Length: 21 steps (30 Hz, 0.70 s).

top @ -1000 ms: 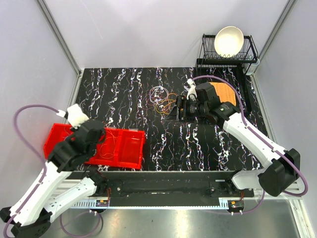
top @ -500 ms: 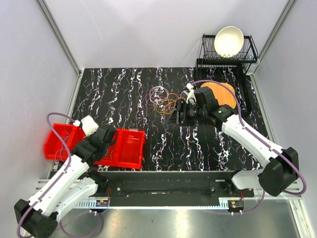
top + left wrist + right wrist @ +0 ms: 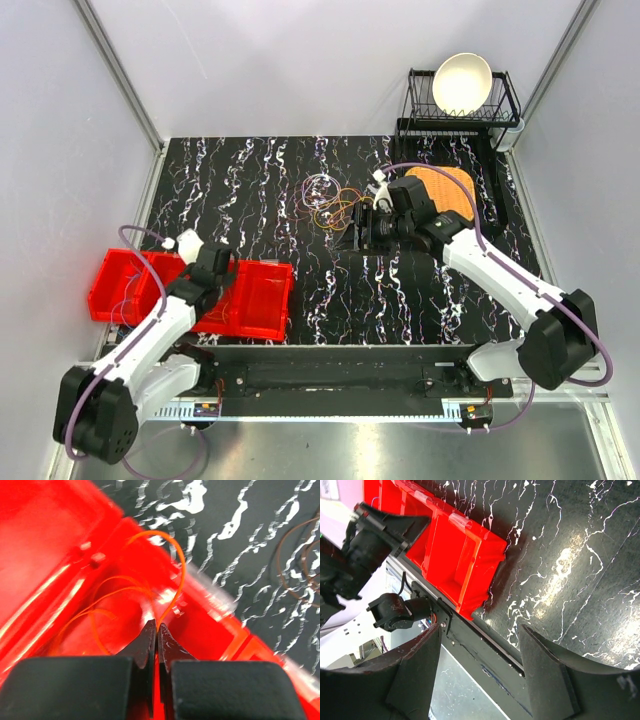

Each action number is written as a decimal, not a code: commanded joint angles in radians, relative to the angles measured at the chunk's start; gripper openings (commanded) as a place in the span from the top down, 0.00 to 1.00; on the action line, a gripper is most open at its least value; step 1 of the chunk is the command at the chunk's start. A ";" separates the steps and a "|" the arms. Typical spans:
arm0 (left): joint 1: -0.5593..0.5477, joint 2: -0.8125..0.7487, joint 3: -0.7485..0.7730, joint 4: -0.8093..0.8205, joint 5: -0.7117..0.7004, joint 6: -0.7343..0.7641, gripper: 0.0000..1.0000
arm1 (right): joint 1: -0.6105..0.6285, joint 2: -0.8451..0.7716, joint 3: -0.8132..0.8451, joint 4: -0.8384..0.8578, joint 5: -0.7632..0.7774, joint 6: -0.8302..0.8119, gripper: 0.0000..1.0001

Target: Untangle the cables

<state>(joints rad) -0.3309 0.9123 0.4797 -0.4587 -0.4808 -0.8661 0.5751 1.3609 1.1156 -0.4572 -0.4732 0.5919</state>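
The cables lie as a tangle of thin orange, yellow and pale loops on the black marbled table, behind centre. My right gripper hangs open just right of and nearer than the tangle. In the right wrist view its jaws stand wide with nothing between them. My left gripper is over the red bin. In the left wrist view it is shut on a thin orange cable that arches up from its tips. More orange loops lie inside the bin.
A black dish rack with a white bowl stands at the back right, with an orange mat in front of it. A second red bin compartment lies to the left. Grey walls enclose the table.
The left arm has folded back toward its base and its gripper has shifted right over the compartment just left of the bin's rightmost one. The right gripper has barely moved.
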 commanded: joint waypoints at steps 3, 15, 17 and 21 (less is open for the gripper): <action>0.013 0.138 0.026 0.264 0.145 0.010 1.00 | 0.008 0.012 0.006 0.037 -0.013 -0.027 0.31; -0.214 0.234 0.023 0.255 0.093 -0.487 1.00 | 0.008 0.073 0.055 0.031 -0.005 -0.050 0.31; -0.215 0.215 0.030 0.233 0.090 -0.520 1.00 | 0.008 0.073 0.061 0.029 0.001 -0.055 0.30; -0.217 0.146 0.028 0.198 0.048 -0.519 0.86 | 0.008 0.096 0.078 0.022 0.007 -0.063 0.30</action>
<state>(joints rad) -0.5449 1.1313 0.4816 -0.2451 -0.3737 -1.3209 0.5751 1.4422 1.1294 -0.4557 -0.4721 0.5587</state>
